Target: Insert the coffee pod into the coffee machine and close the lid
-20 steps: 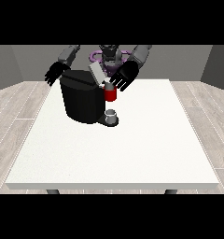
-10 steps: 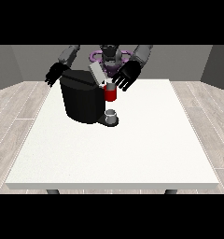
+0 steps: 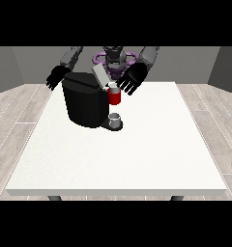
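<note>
Since the earlier frames the robot hand at the view's right (image 3: 132, 79) has moved slightly to the right, away from the machine's head, while the robot hand at the view's left (image 3: 55, 77) has barely shifted. Both show spread, relaxed fingers and grasp nothing. Left of the right-side robot hand, the grey lid (image 3: 99, 76) stands tilted open. Beneath it the red pod holder (image 3: 115, 97) juts from the front of the black coffee machine (image 3: 85, 103), with a small pale pod (image 3: 112, 86) seated at its top. A grey cup (image 3: 115, 118) stands on the machine's base, on the white table (image 3: 137, 154).
</note>
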Controlling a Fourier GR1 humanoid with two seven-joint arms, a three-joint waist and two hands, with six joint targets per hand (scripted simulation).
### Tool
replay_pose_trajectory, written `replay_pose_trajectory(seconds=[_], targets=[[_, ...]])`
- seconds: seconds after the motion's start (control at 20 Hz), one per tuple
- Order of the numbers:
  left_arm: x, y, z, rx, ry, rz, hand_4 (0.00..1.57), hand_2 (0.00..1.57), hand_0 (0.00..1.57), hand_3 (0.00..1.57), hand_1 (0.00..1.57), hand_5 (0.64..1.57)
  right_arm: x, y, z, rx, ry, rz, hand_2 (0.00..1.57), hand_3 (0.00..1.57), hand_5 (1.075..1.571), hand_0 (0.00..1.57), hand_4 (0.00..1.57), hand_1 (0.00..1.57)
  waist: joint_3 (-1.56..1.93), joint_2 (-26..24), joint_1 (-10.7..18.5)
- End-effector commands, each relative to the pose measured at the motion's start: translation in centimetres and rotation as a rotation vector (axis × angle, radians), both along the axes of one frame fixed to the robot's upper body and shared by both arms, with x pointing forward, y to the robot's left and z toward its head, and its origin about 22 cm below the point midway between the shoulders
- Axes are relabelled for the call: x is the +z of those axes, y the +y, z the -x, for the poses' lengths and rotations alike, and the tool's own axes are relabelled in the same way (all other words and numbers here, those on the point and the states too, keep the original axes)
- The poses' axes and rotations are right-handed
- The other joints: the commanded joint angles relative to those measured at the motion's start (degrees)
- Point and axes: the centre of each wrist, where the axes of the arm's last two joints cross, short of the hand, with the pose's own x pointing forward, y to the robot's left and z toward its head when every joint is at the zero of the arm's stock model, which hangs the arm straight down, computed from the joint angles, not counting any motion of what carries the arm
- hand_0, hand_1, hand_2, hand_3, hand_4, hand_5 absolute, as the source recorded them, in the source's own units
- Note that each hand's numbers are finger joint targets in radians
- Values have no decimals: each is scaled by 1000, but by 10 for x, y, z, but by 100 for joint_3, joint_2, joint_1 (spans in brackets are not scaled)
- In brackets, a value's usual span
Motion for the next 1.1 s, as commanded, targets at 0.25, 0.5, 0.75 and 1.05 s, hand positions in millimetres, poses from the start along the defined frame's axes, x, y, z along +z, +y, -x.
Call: replay_pose_trajectory(seconds=[0.25, 0.5, 0.75, 1.05], targets=[[4, -3, -1, -7, 30, -99, 0, 0, 0, 0, 0, 1571, -4, 4, -2, 2, -11, 25, 0, 0, 1571, 0, 411, 0, -4, 93, -30], [-15, 5, 1, -12, 62, -86, 0, 0, 0, 0, 0, 1571, -18, 2, 11, 0, 57, 13, 0, 0, 1571, 0, 353, 0, -5, -264, 22], [-14, -10, 1, -30, 78, -111, 0, 0, 0, 0, 0, 1571, -29, -21, 9, -64, 80, 20, 0, 0, 1571, 0, 387, 0, -3, -466, 235], [-59, -12, 7, -41, 168, -33, 0, 0, 0, 0, 0, 1571, -60, -10, 32, -76, 184, -12, 0, 0, 1571, 0, 363, 0, -5, -1041, 448]])
